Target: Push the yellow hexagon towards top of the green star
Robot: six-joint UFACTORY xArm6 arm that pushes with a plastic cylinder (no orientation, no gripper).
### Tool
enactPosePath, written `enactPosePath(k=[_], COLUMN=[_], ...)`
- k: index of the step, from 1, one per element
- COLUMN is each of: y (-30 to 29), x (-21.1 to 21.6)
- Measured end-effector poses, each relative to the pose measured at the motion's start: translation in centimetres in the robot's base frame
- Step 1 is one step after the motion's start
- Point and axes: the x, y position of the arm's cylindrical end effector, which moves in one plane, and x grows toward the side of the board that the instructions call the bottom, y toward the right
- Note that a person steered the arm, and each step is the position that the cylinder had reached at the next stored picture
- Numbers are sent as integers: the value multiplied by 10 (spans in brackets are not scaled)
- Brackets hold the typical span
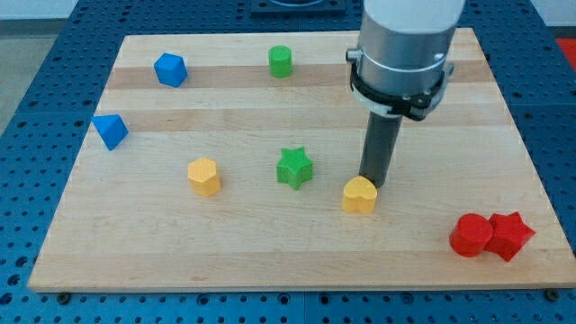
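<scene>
My tip (370,184) touches yellow heart (359,194) from the top-right, holding nothing; yellow hexagon (204,175) left of green star (294,167).

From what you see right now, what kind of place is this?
Probably a robotics lab bench. A wooden board lies on a blue perforated table, with small coloured blocks such as the green star on it, and my tip touches a yellow heart-like block.
</scene>
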Motion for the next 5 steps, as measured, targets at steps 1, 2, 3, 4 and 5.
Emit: enactPosePath(k=[1,2,3,4,5], y=[-1,-15,-28,-28,-28], x=[-27,-53,-35,11,17])
